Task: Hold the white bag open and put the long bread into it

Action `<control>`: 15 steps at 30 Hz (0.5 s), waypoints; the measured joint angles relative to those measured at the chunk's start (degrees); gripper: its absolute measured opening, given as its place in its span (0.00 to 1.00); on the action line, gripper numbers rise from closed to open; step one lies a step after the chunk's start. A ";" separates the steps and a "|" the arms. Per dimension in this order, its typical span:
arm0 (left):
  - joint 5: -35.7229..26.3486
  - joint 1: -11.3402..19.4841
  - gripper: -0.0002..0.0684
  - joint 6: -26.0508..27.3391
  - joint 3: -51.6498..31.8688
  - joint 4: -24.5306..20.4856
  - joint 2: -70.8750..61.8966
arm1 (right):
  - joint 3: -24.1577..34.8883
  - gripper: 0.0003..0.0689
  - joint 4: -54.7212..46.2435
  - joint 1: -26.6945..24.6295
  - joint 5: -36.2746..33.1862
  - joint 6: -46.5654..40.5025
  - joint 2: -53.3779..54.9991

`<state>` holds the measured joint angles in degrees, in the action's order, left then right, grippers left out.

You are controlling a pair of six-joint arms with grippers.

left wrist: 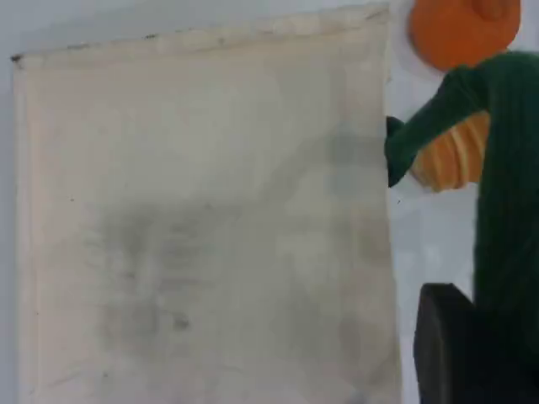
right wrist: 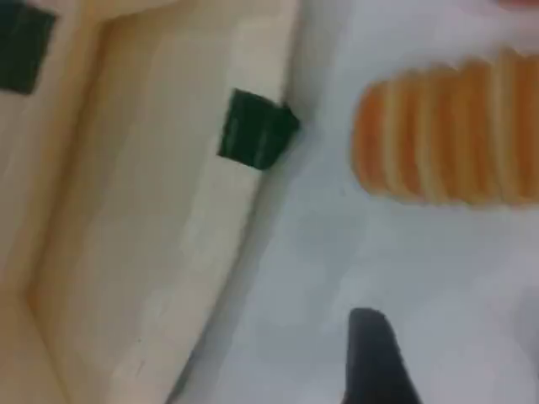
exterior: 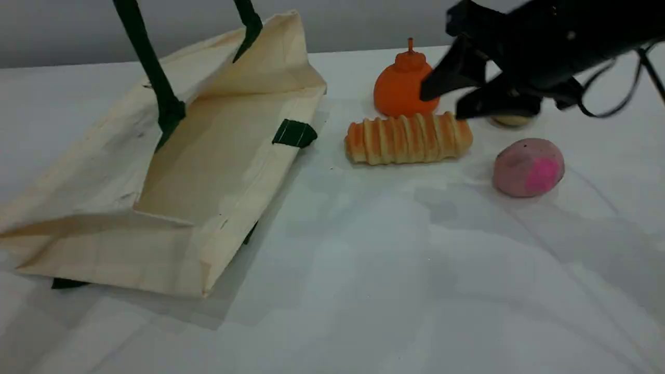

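Two things dominate the table (exterior: 389,270): the white bag (exterior: 208,171) and the long bread (exterior: 409,139). The bag is by far the biggest. It lies on its side at the left with its mouth gaping toward the bread. Its upper wall is lifted like a tent by one green handle (exterior: 153,72), which runs taut out of the scene view's top edge.

The left gripper (left wrist: 459,353) is outside the scene view. Its own camera shows one dark fingertip at the bottom edge, against that rope-like handle. The fingers are together and clamped on the handle, with the bag's flat cream cloth spread out below. A short green tab (exterior: 294,133) of the other handle shows at the lower lip of the mouth.

The bread rests on the table just right of the mouth, apart from it, lying lengthwise from left to right. The right gripper (exterior: 449,101) hangs over the bread's right end with its fingers apart, holding nothing. Whether a tip touches the crust I cannot tell. The roll is golden-brown and ridged crosswise.

Behind the bread stands an orange fruit (exterior: 400,83), round and stemmed. To the right lies a pinkish ball (exterior: 527,167) with a bright pink patch. A small beige ball (exterior: 511,121) peeks out beneath the gripper.
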<state>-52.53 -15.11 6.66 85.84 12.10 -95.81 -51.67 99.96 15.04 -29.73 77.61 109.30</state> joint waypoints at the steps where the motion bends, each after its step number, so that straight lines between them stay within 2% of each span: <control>1: 0.00 0.00 0.12 0.06 0.00 0.04 0.00 | -0.59 0.54 -0.04 0.00 0.07 1.41 0.04; 8: -0.04 0.00 0.12 0.12 0.02 0.06 0.00 | -4.94 0.54 -3.91 0.25 0.99 12.03 0.04; 15: 0.71 0.00 0.12 0.16 0.06 1.47 0.00 | -7.43 0.54 -3.73 3.72 8.70 12.36 1.92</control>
<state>-51.82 -15.11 6.83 85.91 13.57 -95.81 -59.10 96.24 18.76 -21.04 89.98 111.22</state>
